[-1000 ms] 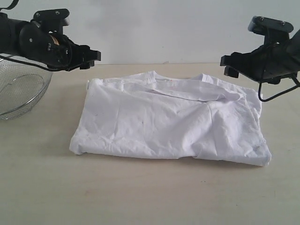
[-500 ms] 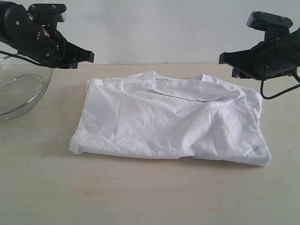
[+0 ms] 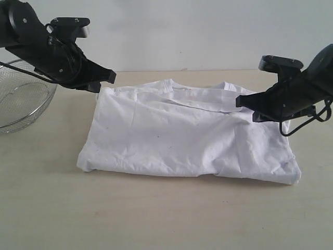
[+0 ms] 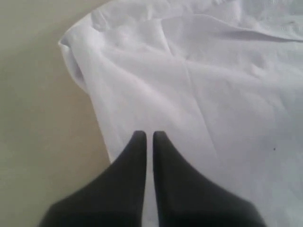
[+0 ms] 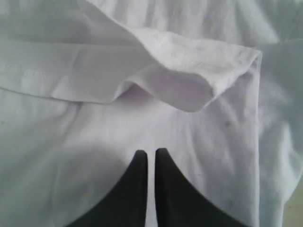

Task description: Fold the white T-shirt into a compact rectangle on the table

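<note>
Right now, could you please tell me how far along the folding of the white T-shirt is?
Done: the white T-shirt lies on the table as a rough rectangle, sides folded in. In hand: the left gripper and right gripper hang shut over its far side, no cloth visibly pinched. Left: it looks wide and loose, with a sleeve flap lifted on the right, so probably another fold.
</note>
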{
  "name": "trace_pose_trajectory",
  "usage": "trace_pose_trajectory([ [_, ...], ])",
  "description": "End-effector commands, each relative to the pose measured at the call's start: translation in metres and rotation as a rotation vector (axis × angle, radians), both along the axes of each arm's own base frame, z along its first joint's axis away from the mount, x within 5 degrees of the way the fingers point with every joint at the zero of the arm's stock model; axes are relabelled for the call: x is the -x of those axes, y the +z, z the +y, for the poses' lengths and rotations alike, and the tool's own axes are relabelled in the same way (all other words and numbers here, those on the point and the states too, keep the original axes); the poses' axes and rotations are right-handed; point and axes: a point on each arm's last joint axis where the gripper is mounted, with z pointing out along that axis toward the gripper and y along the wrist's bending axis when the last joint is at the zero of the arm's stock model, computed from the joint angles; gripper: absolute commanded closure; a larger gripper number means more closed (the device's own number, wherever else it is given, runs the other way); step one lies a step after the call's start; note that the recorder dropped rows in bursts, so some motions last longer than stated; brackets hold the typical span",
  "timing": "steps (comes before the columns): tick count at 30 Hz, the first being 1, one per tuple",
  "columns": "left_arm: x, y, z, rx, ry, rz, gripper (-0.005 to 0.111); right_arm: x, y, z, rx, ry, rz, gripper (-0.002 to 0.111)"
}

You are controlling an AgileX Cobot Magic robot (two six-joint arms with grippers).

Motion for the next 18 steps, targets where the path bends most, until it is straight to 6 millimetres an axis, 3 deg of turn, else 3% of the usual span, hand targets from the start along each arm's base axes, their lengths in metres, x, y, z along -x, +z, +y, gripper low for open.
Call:
trace_pose_trajectory([
  [1,0.001,-0.005,-0.002,0.004,-0.006,0.012,0.102,-0.005,-0.003,-0.005,0.037,-0.005,-0.033,0.108],
  [9,0.0,-0.004,-0.003,0.011,-0.002,0.002,0.102,-0.024,-0.025,-0.009,0.052,-0.049,-0.05,0.108],
  [12,0.0,-0.004,-0.003,0.011,-0.002,0.002,0.102,-0.038,-0.015,-0.009,0.032,-0.072,-0.098,0.108],
  [18,0.0,-0.004,-0.003,0.011,-0.002,0.001,0.102,-0.069,0.026,-0.01,-0.01,-0.116,-0.24,0.108],
])
